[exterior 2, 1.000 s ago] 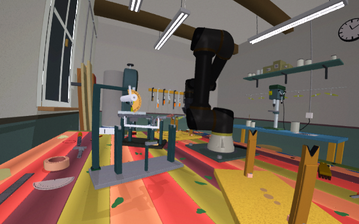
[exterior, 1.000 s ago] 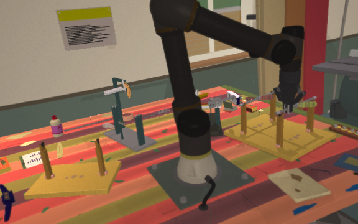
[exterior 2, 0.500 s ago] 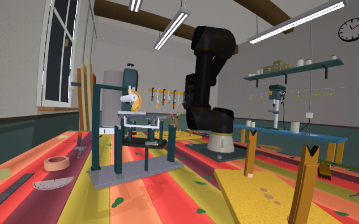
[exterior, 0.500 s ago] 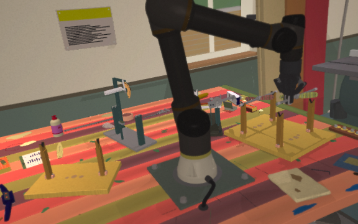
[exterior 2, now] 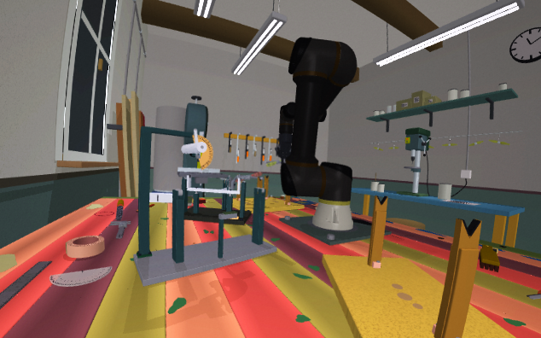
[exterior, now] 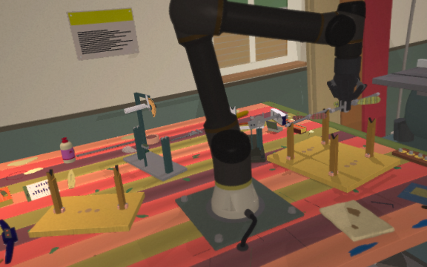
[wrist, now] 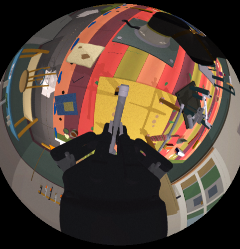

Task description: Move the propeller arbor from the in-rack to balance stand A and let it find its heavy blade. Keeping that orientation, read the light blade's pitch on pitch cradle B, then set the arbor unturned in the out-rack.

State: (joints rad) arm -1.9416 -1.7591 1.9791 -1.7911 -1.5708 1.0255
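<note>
The propeller arbor (exterior: 341, 107) is a grey shaft with green-yellow blades. My gripper (exterior: 345, 105) is closed on its shaft and carries it just above the in-rack (exterior: 332, 157), a yellow board with four notched wooden posts at the bench's right. In the wrist camera the shaft (wrist: 118, 112) runs out from the fingers over the yellow board. Balance stand A (exterior: 260, 131) stands behind the robot base. Pitch cradle B (exterior: 150, 148), a teal frame with a protractor dial, stands further left. The out-rack (exterior: 87, 211) is at the front left.
The in-rack's posts (exterior: 370, 137) stand right under the carried arbor. A grey machine table (exterior: 413, 79) juts in at the right. My own base (exterior: 234, 185) stands mid-bench. A cloth (exterior: 356, 218), small bottle (exterior: 67, 150) and tape roll (exterior 2: 85, 246) lie about.
</note>
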